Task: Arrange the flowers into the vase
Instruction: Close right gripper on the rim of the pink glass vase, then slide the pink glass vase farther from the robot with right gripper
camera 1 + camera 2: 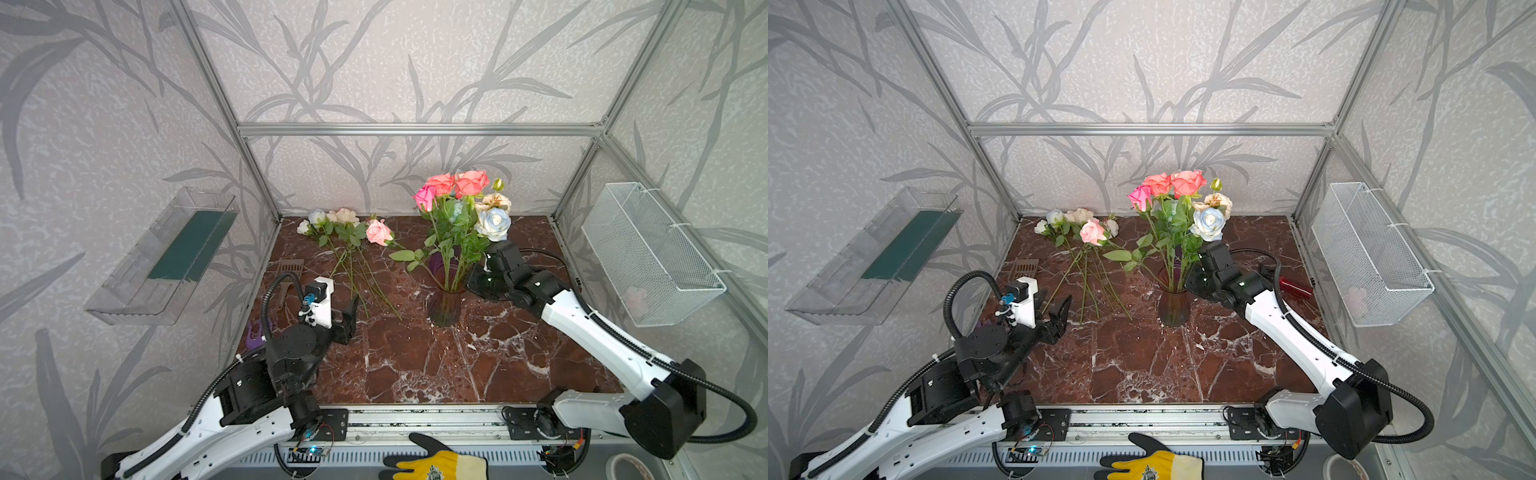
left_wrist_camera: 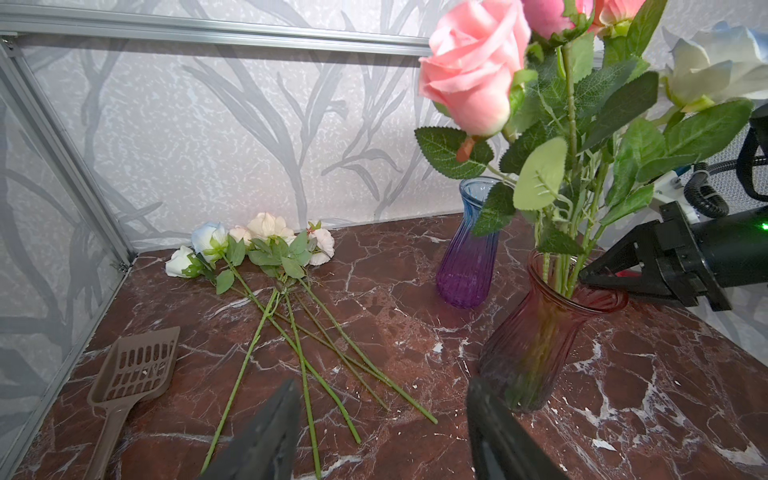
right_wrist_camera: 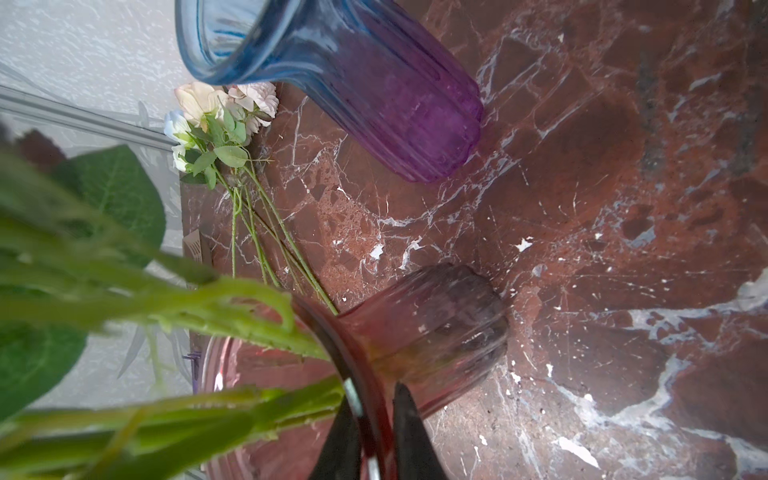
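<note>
The red-brown, white-veined marble tabletop (image 1: 415,365) looks polished and glossy. The ribbed red-tinted glass vase (image 2: 536,345) is translucent and shiny, as is the ribbed blue-to-purple glass vase (image 2: 469,257). The long-stemmed roses (image 1: 469,183) have matt, cloth-like petals and smooth, plastic-looking green stems. The brown slotted plastic scoop (image 2: 133,370) is matt. The white wire-mesh basket (image 1: 648,253) looks like metal.

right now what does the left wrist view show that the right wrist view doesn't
Only left wrist: rose heads above the red vase, the right fingers seen from the side, the open left fingers. Only right wrist: the red vase's rim sitting between the right fingers. Both: the red vase, the blue-purple vase, loose flowers lying on the table.
</note>
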Robot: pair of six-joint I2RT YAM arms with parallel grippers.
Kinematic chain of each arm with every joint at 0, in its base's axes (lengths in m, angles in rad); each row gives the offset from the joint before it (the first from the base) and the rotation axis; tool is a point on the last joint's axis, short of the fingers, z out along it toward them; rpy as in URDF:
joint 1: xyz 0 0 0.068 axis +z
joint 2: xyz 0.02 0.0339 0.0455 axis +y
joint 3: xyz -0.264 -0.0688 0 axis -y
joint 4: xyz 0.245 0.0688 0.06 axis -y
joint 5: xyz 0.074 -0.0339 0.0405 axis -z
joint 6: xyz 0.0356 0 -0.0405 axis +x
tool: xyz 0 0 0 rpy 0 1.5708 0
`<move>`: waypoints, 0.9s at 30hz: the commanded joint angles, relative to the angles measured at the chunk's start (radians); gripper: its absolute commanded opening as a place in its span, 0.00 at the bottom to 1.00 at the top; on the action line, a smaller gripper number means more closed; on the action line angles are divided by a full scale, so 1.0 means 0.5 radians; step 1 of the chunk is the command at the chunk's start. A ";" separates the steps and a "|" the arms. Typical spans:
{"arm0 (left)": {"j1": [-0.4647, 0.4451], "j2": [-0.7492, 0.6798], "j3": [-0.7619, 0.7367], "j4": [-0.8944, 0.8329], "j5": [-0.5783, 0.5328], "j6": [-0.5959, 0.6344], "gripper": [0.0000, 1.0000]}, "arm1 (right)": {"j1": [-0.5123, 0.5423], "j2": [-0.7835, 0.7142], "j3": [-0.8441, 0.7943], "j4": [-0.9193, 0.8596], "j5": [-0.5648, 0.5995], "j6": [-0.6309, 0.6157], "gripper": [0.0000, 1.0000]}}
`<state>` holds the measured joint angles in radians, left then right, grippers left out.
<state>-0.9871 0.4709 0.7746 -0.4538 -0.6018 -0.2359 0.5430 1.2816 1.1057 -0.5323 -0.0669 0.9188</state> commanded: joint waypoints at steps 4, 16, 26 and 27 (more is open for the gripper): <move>0.010 -0.027 -0.028 -0.028 -0.048 0.005 0.64 | -0.005 0.026 0.069 -0.088 0.054 -0.053 0.06; 0.010 -0.007 -0.040 -0.008 -0.061 0.026 0.64 | -0.268 0.049 0.232 -0.106 -0.007 -0.200 0.00; 0.009 0.050 -0.049 0.004 -0.068 0.036 0.64 | -0.663 0.116 0.250 -0.034 -0.107 -0.349 0.00; 0.011 0.055 -0.049 0.006 -0.065 0.034 0.64 | -0.711 0.139 0.254 -0.014 -0.120 -0.356 0.00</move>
<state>-0.9871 0.4904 0.7635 -0.4484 -0.6090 -0.2199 0.2321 1.3407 1.1831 -0.6056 -0.1242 0.7868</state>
